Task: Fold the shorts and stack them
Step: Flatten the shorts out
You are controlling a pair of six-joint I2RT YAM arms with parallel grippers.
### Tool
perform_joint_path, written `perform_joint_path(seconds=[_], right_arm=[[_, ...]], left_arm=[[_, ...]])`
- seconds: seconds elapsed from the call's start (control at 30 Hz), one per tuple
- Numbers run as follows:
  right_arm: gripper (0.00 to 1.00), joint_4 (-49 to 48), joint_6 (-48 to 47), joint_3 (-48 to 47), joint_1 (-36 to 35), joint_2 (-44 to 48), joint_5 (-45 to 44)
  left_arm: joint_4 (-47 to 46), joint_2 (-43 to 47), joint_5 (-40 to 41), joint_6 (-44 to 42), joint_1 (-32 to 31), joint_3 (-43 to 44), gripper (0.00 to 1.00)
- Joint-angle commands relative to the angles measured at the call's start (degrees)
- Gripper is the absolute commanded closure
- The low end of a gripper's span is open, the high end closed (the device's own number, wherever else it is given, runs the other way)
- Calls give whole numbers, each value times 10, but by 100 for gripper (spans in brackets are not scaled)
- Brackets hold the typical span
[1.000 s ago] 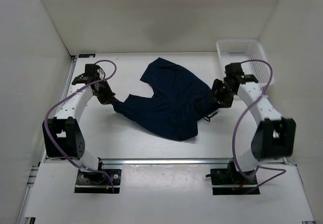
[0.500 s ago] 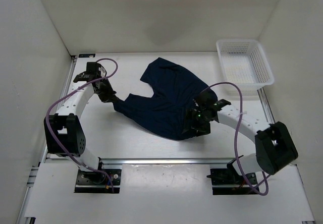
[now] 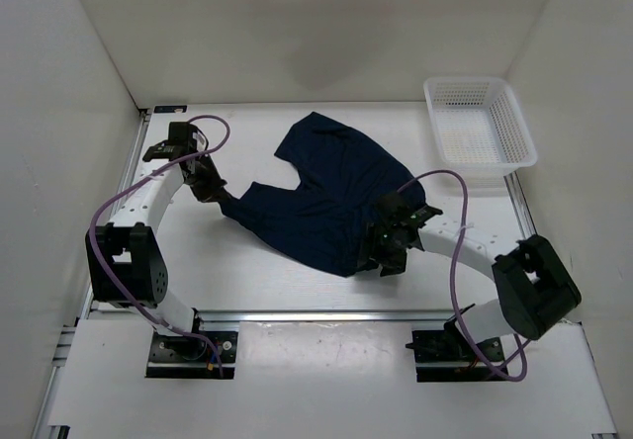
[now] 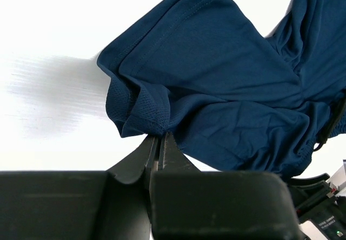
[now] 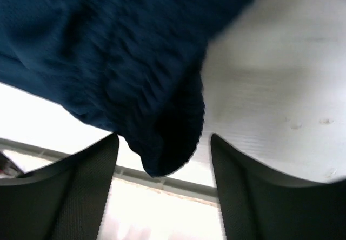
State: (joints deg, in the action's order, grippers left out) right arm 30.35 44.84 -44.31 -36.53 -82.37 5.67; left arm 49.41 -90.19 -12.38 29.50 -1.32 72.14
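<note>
Top external: white basket [image 3: 466,82] right of shorts [image 3: 316,202]

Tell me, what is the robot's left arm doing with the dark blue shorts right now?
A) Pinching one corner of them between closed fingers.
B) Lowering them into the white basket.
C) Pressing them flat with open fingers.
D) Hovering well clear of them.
A: the left gripper is shut on a bunched corner of the shorts, which lie on the table, not in the basket.
</note>
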Motion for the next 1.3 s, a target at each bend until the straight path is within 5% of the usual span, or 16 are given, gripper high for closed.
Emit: perform_joint_path(seconds=[0.0,0.23,0.63,0.77,0.83,0.9,1.1,1.2,1.27], right_arm=[[25,-5,66,28,15,56,0],[26,-34,179,60,29,114,4],[32,-84,239,77,-3,99,-61],[55,-95,219,50,-3,64,-105],[86,-86,204,26,-3,35,-125],[100,-53,178,-29,4,8,-155],[100,-4,45,-220,113,-19,-176],[100,32,-72,-453,194,-85,-116],[100,68,-105,-585,227,-129,-91]], left_arm=[[7,35,12,-11,-3,21,90],[7,41,12,-11,-3,21,90],[12,51,12,-11,-3,21,90],[12,51,12,-6,-3,21,90],[12,51,6,-6,-3,21,90],[12,46,0,-1,-3,44,90],[41,-1,-11,-1,-3,170,90],[68,-67,-75,13,5,328,90],[86,-125,-90,33,5,512,90]])
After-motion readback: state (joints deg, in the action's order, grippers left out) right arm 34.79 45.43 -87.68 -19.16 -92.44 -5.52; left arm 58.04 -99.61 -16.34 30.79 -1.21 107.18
